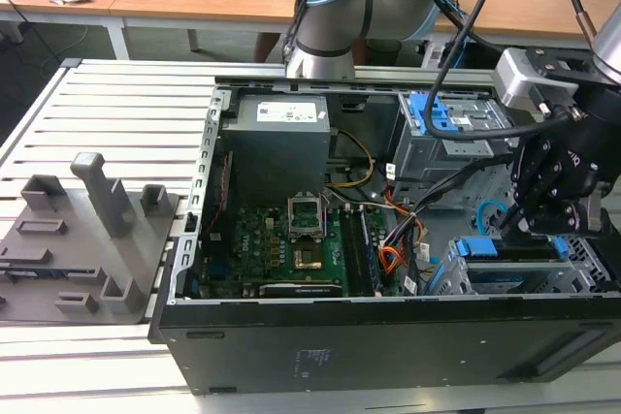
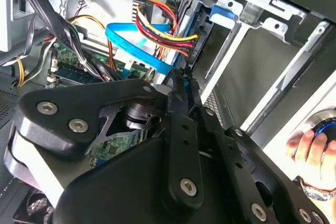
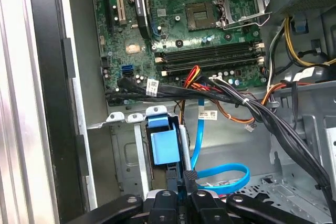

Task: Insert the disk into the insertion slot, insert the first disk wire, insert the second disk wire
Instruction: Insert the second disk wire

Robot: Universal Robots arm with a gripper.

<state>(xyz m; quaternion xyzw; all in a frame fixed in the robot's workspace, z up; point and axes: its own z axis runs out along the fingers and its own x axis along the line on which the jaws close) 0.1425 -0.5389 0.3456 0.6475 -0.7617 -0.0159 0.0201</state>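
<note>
The disk (image 1: 509, 248) sat in the insertion slot (image 1: 466, 280); the first wrist view showed the tool (image 3: 190, 184) apparently pinching a blue wire's black plug (image 3: 189, 174).

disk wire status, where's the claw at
Claw low in the case, pinching the blue flat cable. Disk sits in the insertion slot. Wire bundle crosses close above.

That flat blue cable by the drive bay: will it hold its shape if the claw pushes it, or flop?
The flat blue cable lies in a loose loop, so it probably bends easily and springs back somewhat. It looks thin and light. Its black plug at the claw is likely the only stiff part.
</note>
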